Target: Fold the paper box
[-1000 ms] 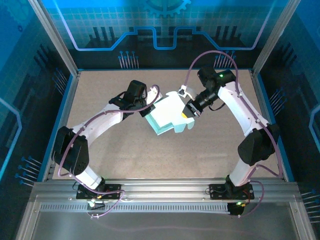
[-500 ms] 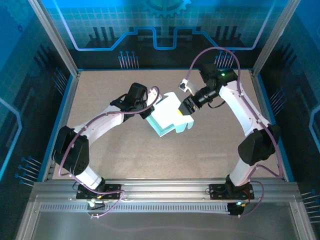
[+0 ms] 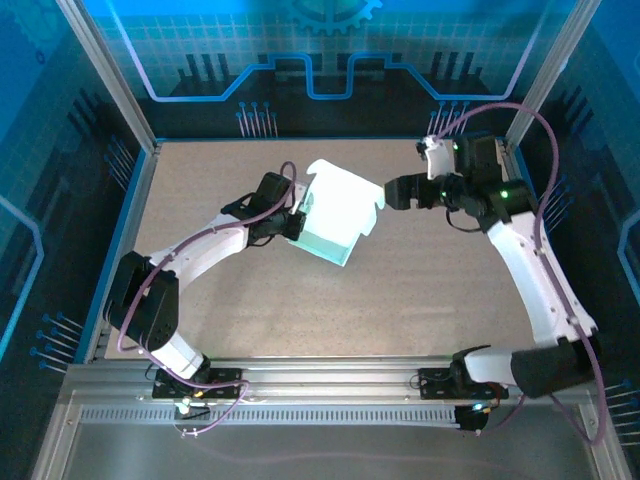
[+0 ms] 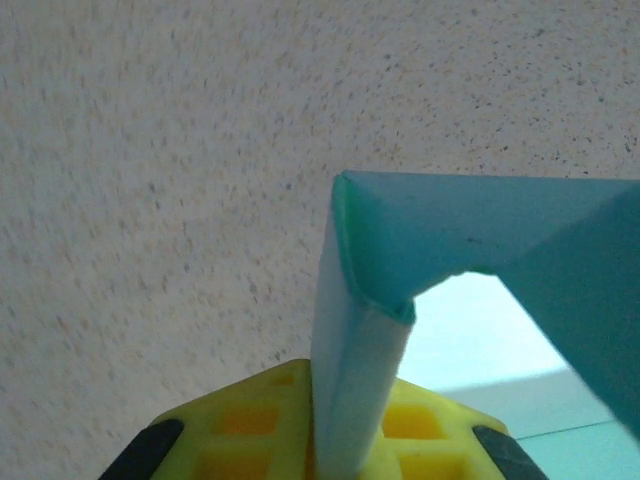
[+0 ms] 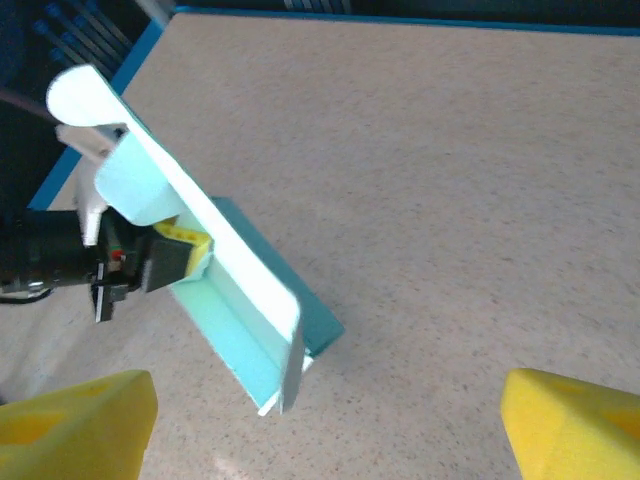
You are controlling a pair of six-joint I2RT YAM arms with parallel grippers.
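The paper box (image 3: 340, 215) is half made and sits tipped up on a slant over the worktop (image 3: 430, 300), toward the back and a little left of the middle. The left tool (image 3: 297, 222) is at the box's left side, and its yellow pads are pressed together on one thin wall of the card. The right tool (image 3: 393, 192) is just off the box's right side, spread wide open and touching nothing. The low corner of the box is close to the worktop, but I cannot tell if it touches. From here, the box hangs from one small pinch on one wall. The card is thin and bendy, so it could sag, swing round or slide out of the pads. The folded flaps could pop back open with nothing holding them. A hard squeeze could leave a wrong crease. If the right tool comes in crooked, it could knock the round flap at the box's top edge.
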